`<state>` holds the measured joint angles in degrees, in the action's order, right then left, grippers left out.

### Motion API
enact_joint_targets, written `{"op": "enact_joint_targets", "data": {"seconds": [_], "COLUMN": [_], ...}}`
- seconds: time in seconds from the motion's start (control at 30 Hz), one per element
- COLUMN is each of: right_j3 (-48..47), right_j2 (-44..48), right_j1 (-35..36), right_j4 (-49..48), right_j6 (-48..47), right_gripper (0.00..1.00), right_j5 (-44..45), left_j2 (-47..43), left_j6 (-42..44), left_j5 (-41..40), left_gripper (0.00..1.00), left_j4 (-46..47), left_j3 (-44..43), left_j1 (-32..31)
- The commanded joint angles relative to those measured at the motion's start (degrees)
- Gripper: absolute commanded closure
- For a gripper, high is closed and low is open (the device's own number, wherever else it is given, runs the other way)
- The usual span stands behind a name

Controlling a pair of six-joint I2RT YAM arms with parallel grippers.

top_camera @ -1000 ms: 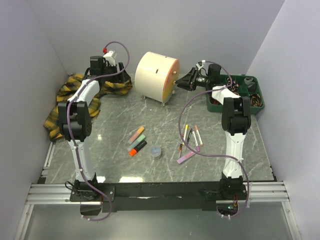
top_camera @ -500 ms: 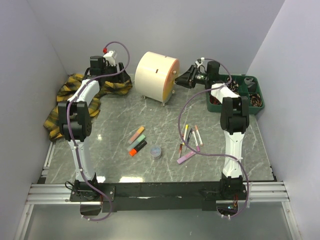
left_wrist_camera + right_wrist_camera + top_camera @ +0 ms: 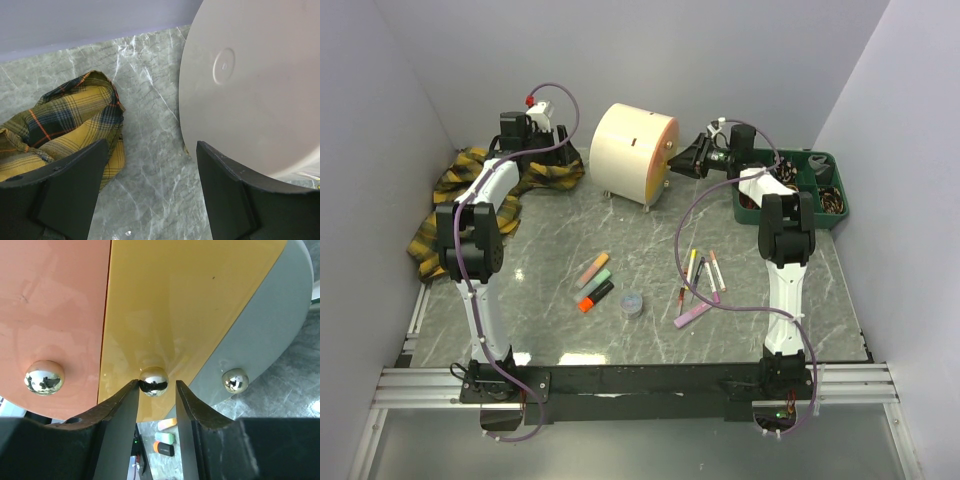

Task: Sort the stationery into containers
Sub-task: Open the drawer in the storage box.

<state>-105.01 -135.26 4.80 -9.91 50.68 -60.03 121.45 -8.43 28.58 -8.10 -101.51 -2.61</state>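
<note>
A: How far along is the sorting?

B: Barely begun. Highlighters [image 3: 594,283], thin pens [image 3: 701,276] and round grey tin [image 3: 632,304] lie unsorted on the marble table [image 3: 540,290].

A: The claws?

B: Right gripper [image 3: 156,390] straddles, narrowly parted, the cream cylindrical cabinet's [image 3: 625,148] middle chrome knob [image 3: 153,381]; left gripper [image 3: 150,185] gapes wide, empty.

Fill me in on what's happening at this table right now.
The right gripper is at the front of the cream cabinet, its fingers either side of the middle chrome knob, not clearly clamped. The left gripper hangs open behind the cabinet, near the plaid cloth. The highlighters, pens and grey tin lie unsorted on the table; the green tray sits far right.
</note>
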Motion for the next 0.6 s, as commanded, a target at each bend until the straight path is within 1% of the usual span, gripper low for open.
{"op": "enact_joint_targets", "data": {"seconds": [0.0,0.07,0.1,0.17,0.2,0.27,0.3,0.4,0.57], "right_j3": [-2.83,-3.27,-3.36,-3.27,-3.18,-2.83,-2.57,-1.16,2.88], "right_j2": [-0.97,-1.14,-1.23,-1.14,-1.06,-0.71,-0.18,1.66,4.74], "right_j1": [0.83,1.0,1.09,1.18,1.18,1.18,1.09,0.39,-2.51], "right_j4": [-1.6,-1.78,-1.78,-2.13,-2.3,-2.22,-2.22,-1.6,1.12], "right_j6": [-0.49,-0.49,-0.49,-0.58,-0.49,-0.75,-0.93,-1.63,-4.97], "right_gripper": [0.58,0.59,0.63,0.67,0.71,0.76,0.8,0.84,0.85], "right_j5": [0.26,0.26,0.18,0.0,-0.26,-0.26,-0.44,-0.88,-1.32], "left_j2": [-3.06,-3.23,-3.24,-3.15,-3.23,-3.15,-3.23,-3.58,-4.55], "left_j6": [1.31,1.39,1.57,1.57,1.57,1.66,1.66,1.57,1.48], "left_j5": [-0.54,-0.63,-0.8,-0.89,-0.89,-0.98,-0.98,-1.07,-1.42], "left_gripper": [0.22,0.22,0.22,0.22,0.22,0.22,0.22,0.22,0.22], "left_j4": [0.37,0.36,0.28,0.28,0.28,0.36,0.36,0.36,0.54], "left_j3": [-0.44,-0.26,-0.18,-0.26,-0.26,-0.35,-0.44,-0.44,-0.09], "left_j1": [-0.02,-0.02,-0.02,-0.02,-0.02,-0.02,-0.02,-0.02,0.15]}}
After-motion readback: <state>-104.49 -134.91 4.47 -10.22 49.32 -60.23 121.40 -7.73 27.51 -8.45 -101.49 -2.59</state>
